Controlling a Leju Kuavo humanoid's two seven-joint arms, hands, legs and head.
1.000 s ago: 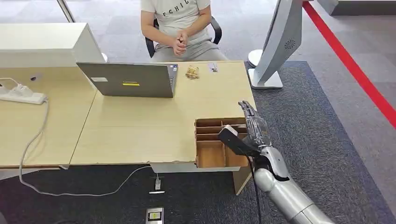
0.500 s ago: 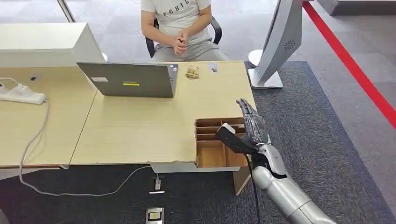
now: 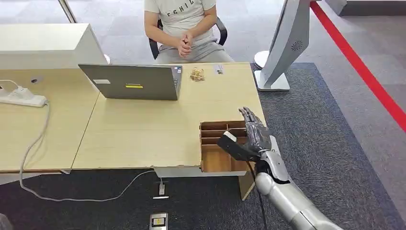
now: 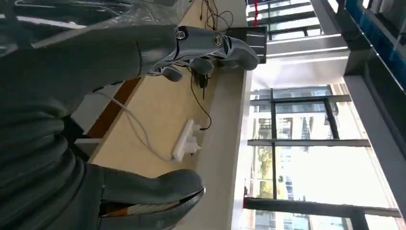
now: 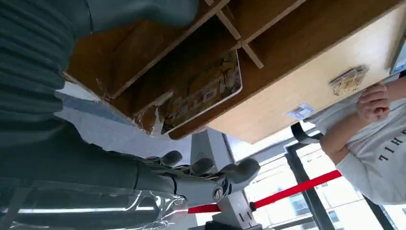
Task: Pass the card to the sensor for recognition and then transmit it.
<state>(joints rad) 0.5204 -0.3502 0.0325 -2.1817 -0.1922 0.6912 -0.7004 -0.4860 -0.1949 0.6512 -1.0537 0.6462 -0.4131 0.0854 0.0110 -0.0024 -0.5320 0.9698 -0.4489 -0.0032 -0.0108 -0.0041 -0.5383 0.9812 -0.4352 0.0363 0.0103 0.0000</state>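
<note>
A pale wood-grain surface point(image 3: 143, 129) carries a brown cardboard divider box point(image 3: 215, 158), a matte grey laptop lid point(image 3: 139, 84) marked with a small yellow sticker and a white label, and, at far left, a white power strip point(image 3: 21, 98) with a white cable. Inside the box, seen from the right wrist, lies a golden-yellow patterned card with a white border point(image 5: 203, 93). The dark-fingered right robot hand point(image 3: 253, 139) joins a silver arm above dark grey speckled carpet point(image 3: 325, 143), beside a bright red barrier belt point(image 3: 364, 67).
</note>
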